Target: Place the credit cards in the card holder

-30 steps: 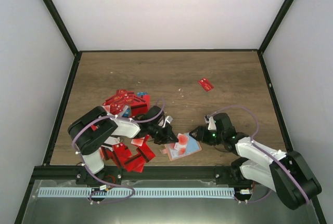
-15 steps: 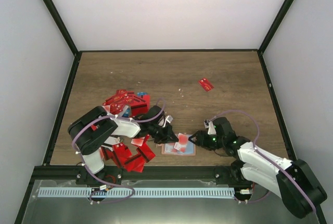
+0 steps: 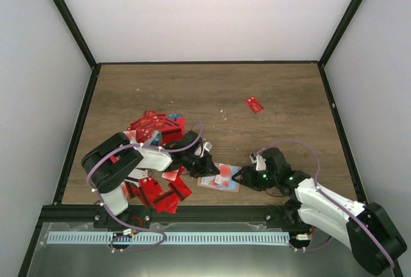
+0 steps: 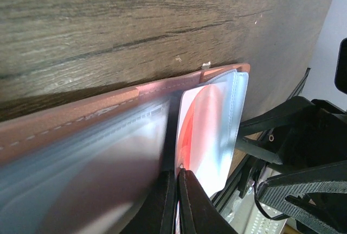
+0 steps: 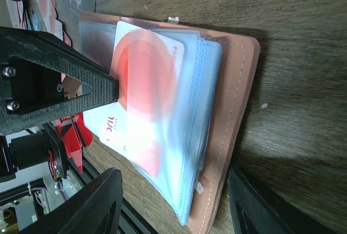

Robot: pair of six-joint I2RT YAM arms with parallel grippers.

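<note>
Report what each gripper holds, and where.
Left gripper pinches a pale credit card by its edge, partly inside the card holder. Right gripper open, holding nothing.

Bright, even light; the card holder (image 4: 76, 120) blurs up close.

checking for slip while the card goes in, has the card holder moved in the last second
Yes. The card holder has shifted slightly left, away from the lone red card, and lies less tilted.
</note>
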